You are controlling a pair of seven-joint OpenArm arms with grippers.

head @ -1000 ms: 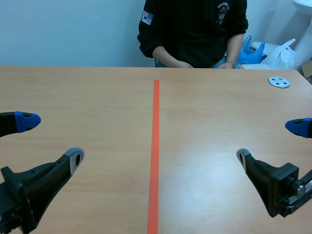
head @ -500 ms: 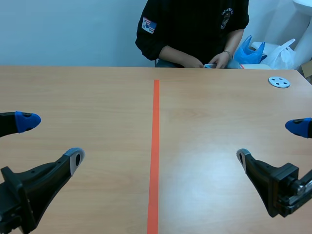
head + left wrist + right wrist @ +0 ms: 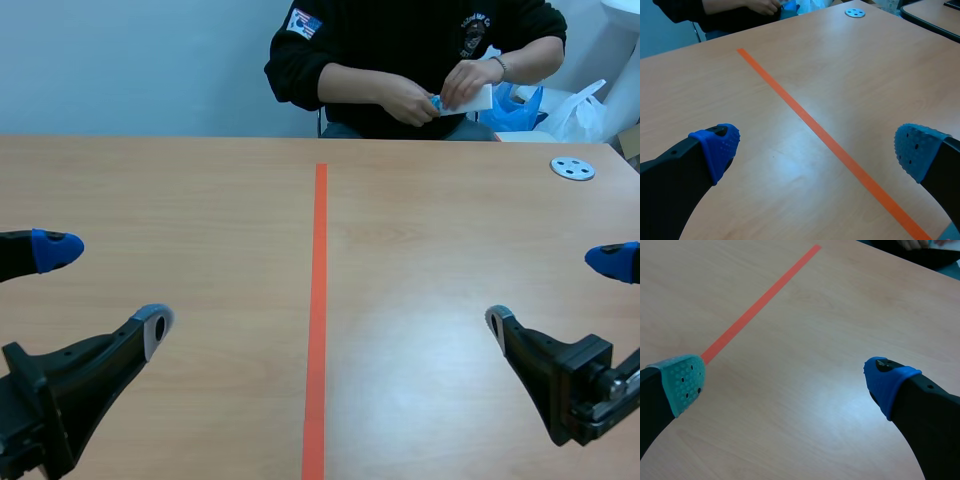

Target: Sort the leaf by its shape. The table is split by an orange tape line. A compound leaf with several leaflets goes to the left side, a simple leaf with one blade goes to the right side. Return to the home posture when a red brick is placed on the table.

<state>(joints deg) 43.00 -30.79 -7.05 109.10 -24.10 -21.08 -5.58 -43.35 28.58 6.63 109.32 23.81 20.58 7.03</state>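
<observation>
Hovering low over the table (image 3: 200, 200), left gripper (image 3: 105, 287) and right gripper (image 3: 553, 291) both spread wide, orange tape line (image 3: 318, 320) between them, person's hands (image 3: 415, 100) far beyond holding a small white item (image 3: 478, 99), unclear whether leaf.

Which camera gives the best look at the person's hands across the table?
The scene view: both hands show whole, holding a small white item. The left wrist view catches only part of one hand; the right wrist view, just a sliver of one.
</observation>
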